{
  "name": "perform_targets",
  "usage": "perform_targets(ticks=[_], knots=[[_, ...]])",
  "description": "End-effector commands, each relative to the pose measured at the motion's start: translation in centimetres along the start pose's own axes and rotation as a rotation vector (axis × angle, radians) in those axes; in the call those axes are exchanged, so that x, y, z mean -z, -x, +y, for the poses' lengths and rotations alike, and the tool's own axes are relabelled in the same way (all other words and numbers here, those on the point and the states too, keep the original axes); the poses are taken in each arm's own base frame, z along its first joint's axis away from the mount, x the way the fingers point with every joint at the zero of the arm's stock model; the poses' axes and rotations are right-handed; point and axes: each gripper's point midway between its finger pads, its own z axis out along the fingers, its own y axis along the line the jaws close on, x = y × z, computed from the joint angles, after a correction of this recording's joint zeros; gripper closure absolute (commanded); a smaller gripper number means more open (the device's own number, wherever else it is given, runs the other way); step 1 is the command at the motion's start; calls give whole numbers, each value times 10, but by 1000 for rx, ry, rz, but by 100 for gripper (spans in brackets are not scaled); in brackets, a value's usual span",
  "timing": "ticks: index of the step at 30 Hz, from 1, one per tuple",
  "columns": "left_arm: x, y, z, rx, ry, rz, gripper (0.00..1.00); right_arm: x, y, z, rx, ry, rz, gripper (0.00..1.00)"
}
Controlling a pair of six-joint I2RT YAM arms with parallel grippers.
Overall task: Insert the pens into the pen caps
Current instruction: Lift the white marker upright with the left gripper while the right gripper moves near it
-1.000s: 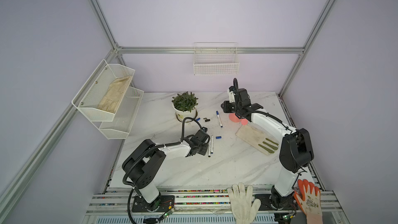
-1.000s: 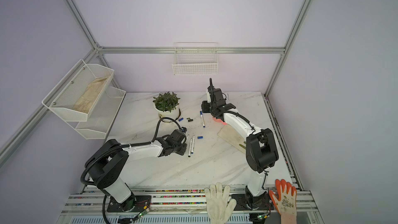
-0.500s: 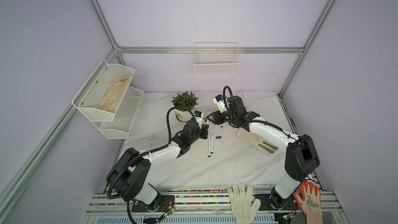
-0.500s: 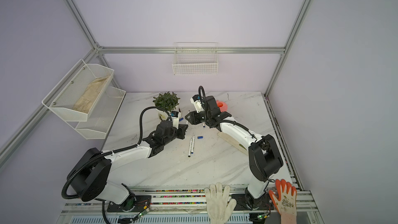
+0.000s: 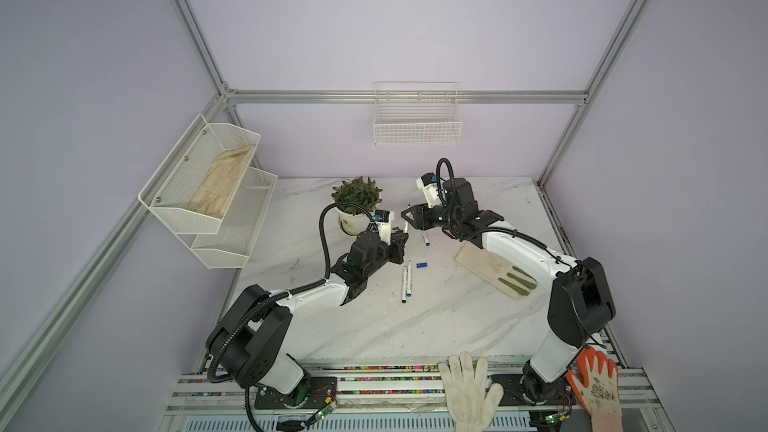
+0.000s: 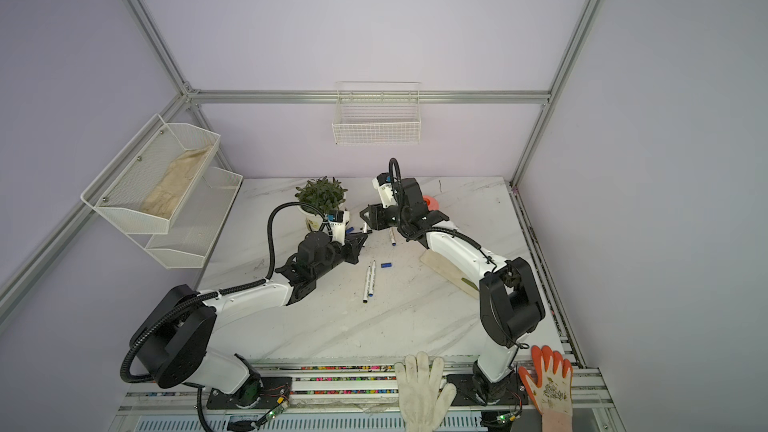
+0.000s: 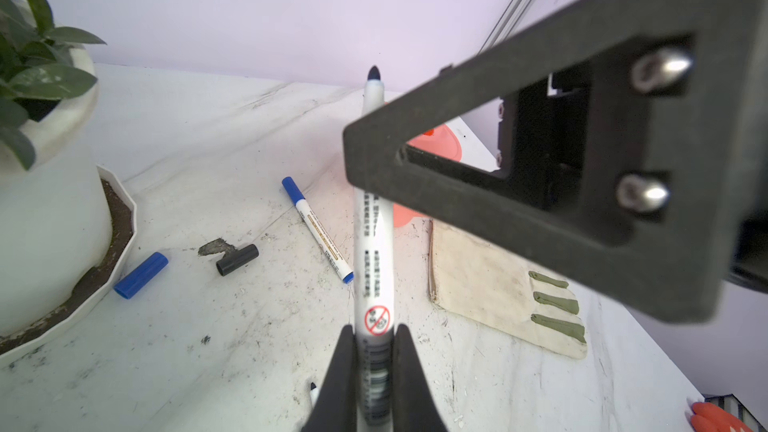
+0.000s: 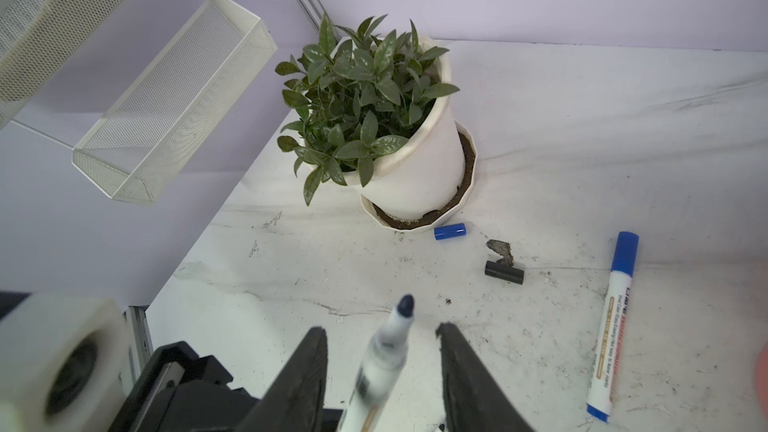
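My left gripper [image 7: 374, 330] is shut on a white pen [image 7: 372, 243], held above the table with its dark uncapped tip toward my right gripper [image 8: 382, 328]. The right gripper is open, and that pen's tip [image 8: 386, 351] sits between its fingers without touching them. In both top views the two grippers [image 5: 401, 238] [image 5: 409, 216] meet beside the plant pot. Two more pens [image 5: 406, 282] lie side by side mid-table, with a blue cap [image 5: 422, 265] next to them. A capped pen [image 8: 611, 326], a black cap [image 8: 503, 273] and another blue cap [image 8: 450, 231] lie near the pot.
A potted plant [image 5: 356, 197] on a saucer stands close behind the left gripper. A work glove [image 5: 494, 270] lies flat under the right arm, and an orange object [image 6: 432, 202] sits behind it. A dark debris scrap [image 8: 500, 251] lies by the black cap. A wire shelf [image 5: 208, 184] hangs at the left wall.
The left gripper rose from beside the two lying pens and moved back toward the pot with a pen in it. The right gripper swung left from the back to meet it.
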Motion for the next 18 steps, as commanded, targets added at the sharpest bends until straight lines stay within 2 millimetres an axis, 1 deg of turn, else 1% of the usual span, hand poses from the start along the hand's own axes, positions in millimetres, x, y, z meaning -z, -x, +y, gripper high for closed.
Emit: perform_targets(ticks=[1, 3, 4, 6, 7, 9, 12, 14, 15, 16, 18], knots=[[11, 5, -8, 1, -44, -46, 100, -5, 7, 3, -7, 32, -13, 59], [12, 7, -10, -1, -54, -61, 100, -7, 5, 6, -10, 56, -6, 65], [12, 7, -9, -1, -52, -62, 100, -8, 4, 8, -8, 71, -3, 69], [12, 7, -10, 0, -52, -62, 100, -8, 3, 11, -9, 94, 2, 82], [12, 8, -10, 0, -52, -66, 100, -9, 1, 13, -11, 107, 6, 86], [13, 9, -9, 2, -51, -78, 100, -9, -1, 16, -14, 130, 16, 92], [13, 13, -9, 5, -52, -103, 100, -6, -4, 19, -18, 151, 23, 98], [13, 16, -6, 14, -45, -119, 80, -4, -4, 20, -23, 161, 26, 99], [12, 18, -7, 12, -47, -123, 67, -2, -3, 19, -26, 167, 24, 99], [11, 20, -6, 11, -43, -123, 59, -1, -2, 19, -27, 172, 22, 100], [8, 21, -4, 11, -41, -117, 55, 1, -1, 18, -35, 180, 17, 100]])
